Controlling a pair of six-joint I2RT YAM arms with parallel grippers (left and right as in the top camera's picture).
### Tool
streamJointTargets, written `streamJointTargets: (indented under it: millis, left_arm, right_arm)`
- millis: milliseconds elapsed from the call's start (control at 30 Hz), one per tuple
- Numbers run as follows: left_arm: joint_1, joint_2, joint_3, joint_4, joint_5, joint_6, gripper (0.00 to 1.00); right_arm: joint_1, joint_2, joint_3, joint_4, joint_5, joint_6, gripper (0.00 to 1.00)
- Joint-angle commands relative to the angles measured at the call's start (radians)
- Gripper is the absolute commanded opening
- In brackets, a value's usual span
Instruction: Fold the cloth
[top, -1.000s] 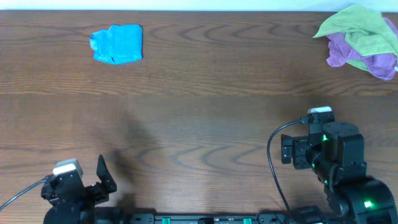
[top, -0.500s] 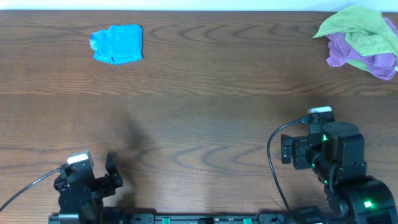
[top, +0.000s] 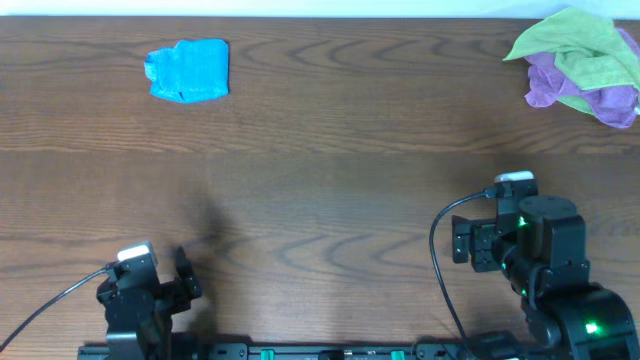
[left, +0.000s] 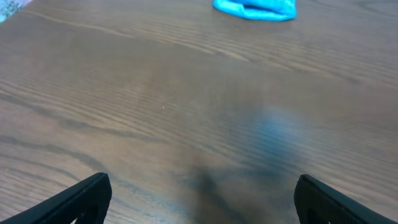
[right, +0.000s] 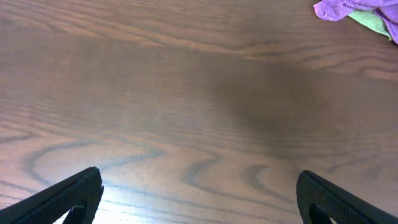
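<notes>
On the desk (top: 330, 180) — both far corners
The cloth (top: 188, 70) lies toward the far-left corner; a heap of two cloths (top: 580, 65) (one atop the other) sits in the far-right corner, well apart.

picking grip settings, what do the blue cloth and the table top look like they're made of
The blue cloth: soft, nubby fabric, perhaps terry or microfibre; its surface is matte and rumpled, with uneven edges. The table: wood or a wood-look laminate, the pictures do not settle which; brown grain lines run across it, and a faint sheen shows in the right wrist view.
</notes>
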Motion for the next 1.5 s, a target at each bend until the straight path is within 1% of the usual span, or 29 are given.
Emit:
streamJointTargets:
  millis: [0,600,733,967,1467]
  left_arm:
    - [0.006,-0.008,-0.019,0.004,0.007,0.0,0.95]
    - [0.006,-0.008,-0.129,0.004,0.008,0.007,0.95]
    - [0.006,-0.008,-0.167,0.006,0.034,0.007,0.95]
    - [0.006,-0.008,-0.211,0.026,0.035,0.007,0.95]
    - [0.005,-0.008,-0.218,0.043,0.034,0.007,0.95]
  right_arm:
    - [-0.008,0.0,-0.003,-0.002,0.006,0.014,0.99]
    - [-0.008,0.0,-0.003,-0.002,0.006,0.014,0.99]
    - [-0.008,0.0,-0.003,-0.002,0.006,0.014,0.99]
    - [-0.008,0.0,-0.003,-0.002,0.006,0.014,0.99]
    - [-0.008,0.0,-0.003,-0.002,0.006,0.014,0.99]
